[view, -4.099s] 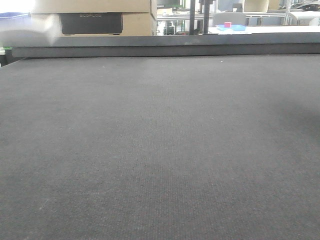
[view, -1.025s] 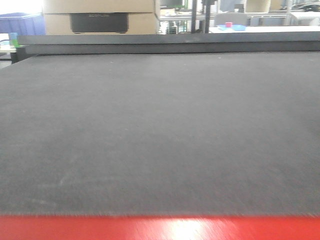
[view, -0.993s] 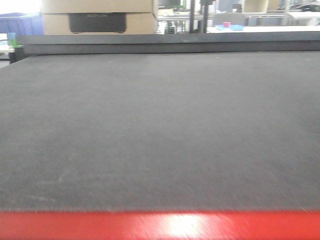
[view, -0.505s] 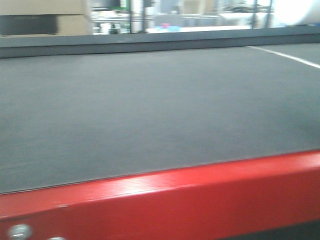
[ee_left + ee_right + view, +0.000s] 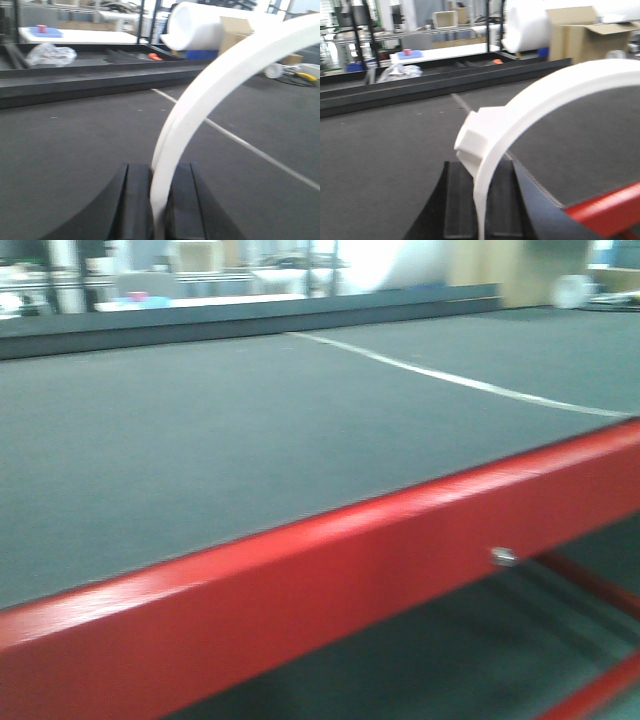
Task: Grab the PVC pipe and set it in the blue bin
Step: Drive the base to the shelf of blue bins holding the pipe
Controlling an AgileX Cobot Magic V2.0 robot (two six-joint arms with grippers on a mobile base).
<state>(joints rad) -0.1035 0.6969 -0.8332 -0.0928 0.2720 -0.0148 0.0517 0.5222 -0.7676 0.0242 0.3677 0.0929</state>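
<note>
Left claw (image 5: 159,172) and right claw (image 5: 482,169) each clamp their own pipe (image 5: 200,95) above the worktop (image 5: 75,150).

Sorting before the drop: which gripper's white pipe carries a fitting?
The right-hand pipe, in the right gripper: a blocky fitting sits above the grip. The left-hand pipe, in the left gripper, is bare.

a dark grey mat (image 5: 200,440) covers the table, whose red rail (image 5: 300,580) edges the front; a thin white line (image 5: 450,380) crosses at two o'clock.
</note>
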